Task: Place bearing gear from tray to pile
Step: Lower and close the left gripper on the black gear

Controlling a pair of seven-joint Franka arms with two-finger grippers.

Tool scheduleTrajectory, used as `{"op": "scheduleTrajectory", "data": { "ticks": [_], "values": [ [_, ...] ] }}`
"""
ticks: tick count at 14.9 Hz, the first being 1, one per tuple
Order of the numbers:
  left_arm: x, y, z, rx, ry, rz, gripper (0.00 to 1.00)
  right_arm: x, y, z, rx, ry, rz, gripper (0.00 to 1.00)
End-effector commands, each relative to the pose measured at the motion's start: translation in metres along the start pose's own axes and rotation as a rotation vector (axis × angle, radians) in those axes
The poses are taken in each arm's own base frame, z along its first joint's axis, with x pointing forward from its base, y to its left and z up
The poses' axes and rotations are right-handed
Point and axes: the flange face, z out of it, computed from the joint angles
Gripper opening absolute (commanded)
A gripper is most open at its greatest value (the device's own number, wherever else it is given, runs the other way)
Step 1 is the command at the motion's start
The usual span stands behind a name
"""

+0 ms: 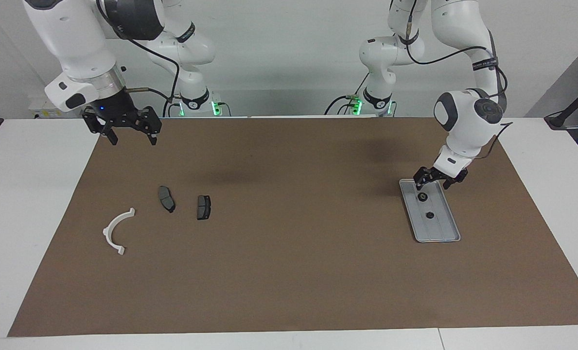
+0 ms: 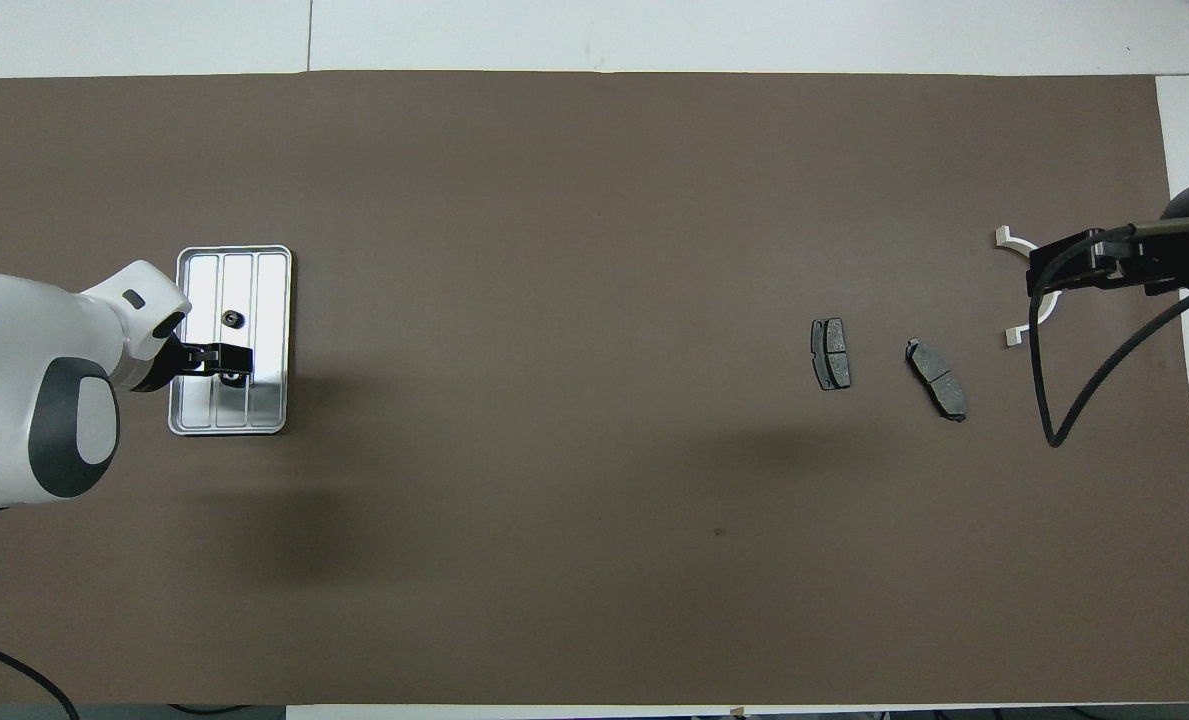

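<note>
The silver ridged tray [image 1: 445,231] lies at the left arm's end of the table. Two small dark bearing gears sit in it, one [image 1: 422,197] nearer to the robots and one [image 1: 429,215] farther. My left gripper [image 1: 433,184] is open, low over the tray's end nearest the robots, just above the nearer gear. In the overhead view this gripper [image 2: 228,364] covers that gear; the other gear [image 2: 231,319] shows on the tray [image 2: 270,300]. The pile lies at the right arm's end: a white half-ring bracket [image 1: 115,229] and two brake pads [image 1: 166,199] [image 1: 203,207]. My right gripper [image 1: 129,131] waits open, raised.
A brown mat [image 1: 289,272] covers most of the white table. In the overhead view my right gripper [image 2: 1044,276] partly covers the bracket [image 2: 1012,336], with the brake pads [image 2: 831,367] [image 2: 936,392] beside it. A black cable [image 2: 1054,400] hangs from the right arm.
</note>
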Motion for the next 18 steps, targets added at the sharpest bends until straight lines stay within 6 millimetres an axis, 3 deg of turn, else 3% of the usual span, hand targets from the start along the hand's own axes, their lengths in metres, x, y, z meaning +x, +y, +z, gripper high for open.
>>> {"op": "scheduleTrajectory", "data": {
  "ticks": [1,7,13,18],
  "values": [
    [-0.003,-0.001,0.008,0.001,0.005,0.009,0.95,-0.005,0.001,-0.001,0.01,0.031,-0.027,1.0],
    [-0.017,0.002,0.027,0.001,-0.011,0.002,0.96,-0.005,0.003,-0.001,0.01,0.031,-0.025,1.0],
    [-0.021,0.015,0.03,0.0,-0.017,0.005,0.97,-0.004,0.001,0.0,0.01,0.033,-0.034,1.0],
    [-0.018,0.014,0.032,0.002,0.009,0.012,0.96,-0.005,-0.001,-0.001,0.009,0.034,-0.039,1.0]
  ]
}}
